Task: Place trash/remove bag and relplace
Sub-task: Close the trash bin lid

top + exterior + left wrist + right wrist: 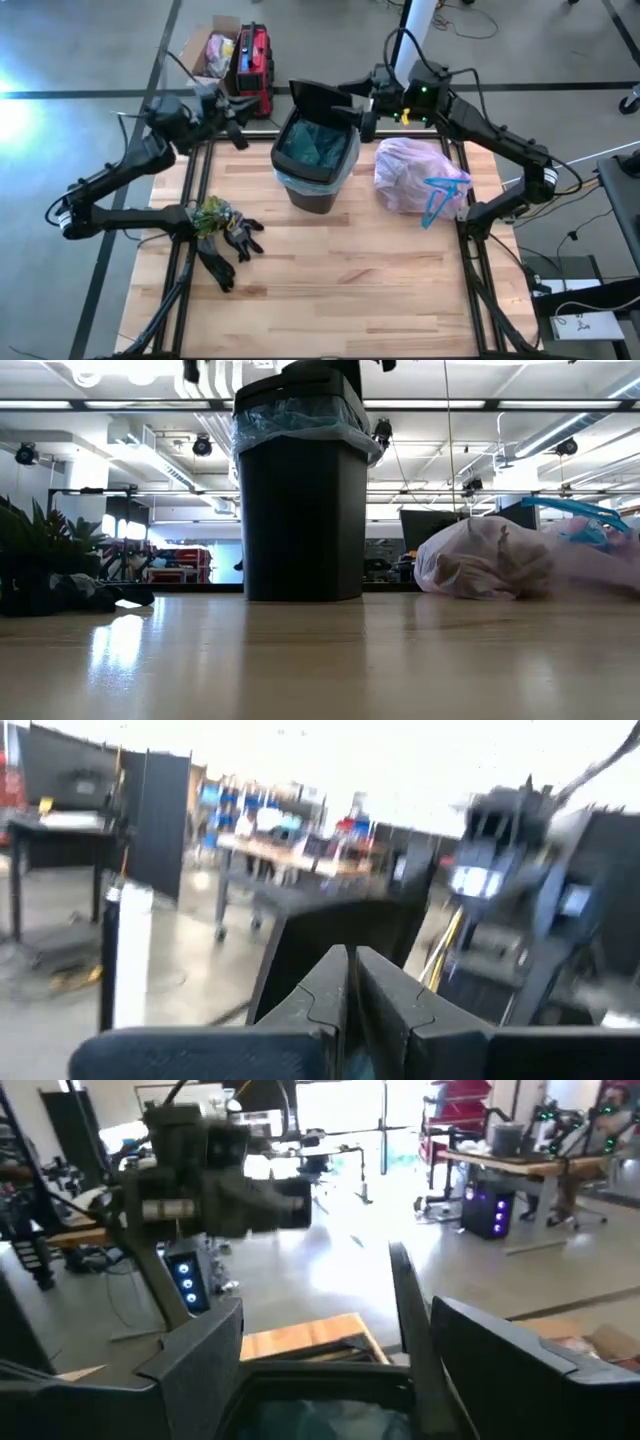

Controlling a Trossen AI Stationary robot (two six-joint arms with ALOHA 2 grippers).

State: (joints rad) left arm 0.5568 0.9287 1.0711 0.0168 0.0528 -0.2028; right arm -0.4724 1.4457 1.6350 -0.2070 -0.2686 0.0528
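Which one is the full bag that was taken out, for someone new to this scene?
Start at the black bin standing mid-table toward the far edge. Directly beside it, on the right arm's side, a bulging pale pink bag lies on the wood. Its blue drawstrings and pink tint separate it from the teal liner inside the bin.

A: What's inside the pink bag [418, 175]?
B: Can't tell; only vague lumps show through. In the low view its right end is cut off by the edge.
A: And the bin [298, 490]?
B: Its top is cropped there, and the left wrist view is blurred.
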